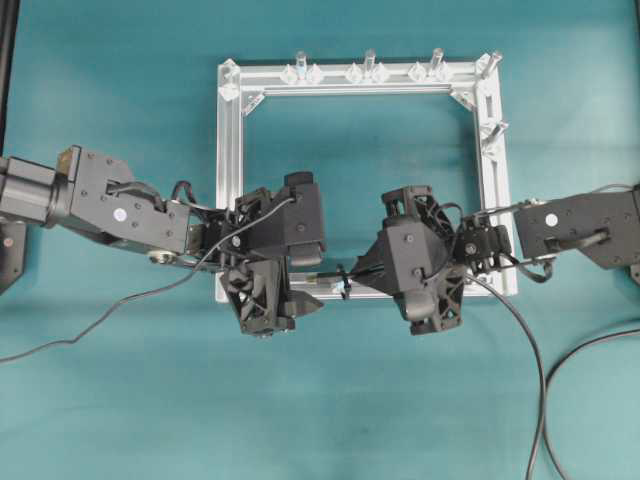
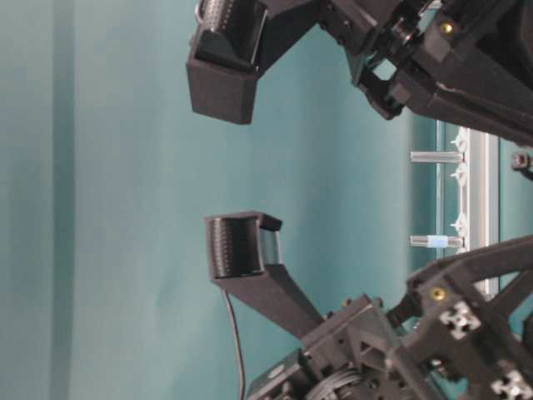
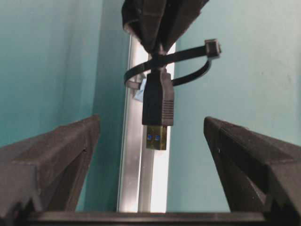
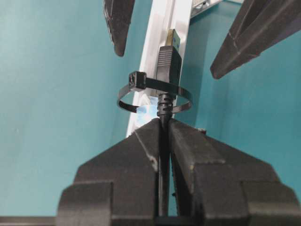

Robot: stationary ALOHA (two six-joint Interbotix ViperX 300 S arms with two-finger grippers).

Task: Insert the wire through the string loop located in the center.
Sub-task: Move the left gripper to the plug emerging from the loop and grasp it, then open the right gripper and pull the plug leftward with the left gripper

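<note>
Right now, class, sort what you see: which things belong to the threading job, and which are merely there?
Belonging to the job:
- wire, plug already poking through
- string loop around the plug
- right gripper, shut on the wire
- left gripper, open, either side of the plug tip

Merely there:
- aluminium frame
- silver posts on the far rail
- teal table

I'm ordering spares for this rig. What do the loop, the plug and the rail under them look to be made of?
The string loop looks like a matte black plastic tie, given its flat band and square lock head. The wire has a moulded black plastic plug shell with a yellowish metal tip. The rail looks like brushed aluminium, silvery and grooved.
</note>
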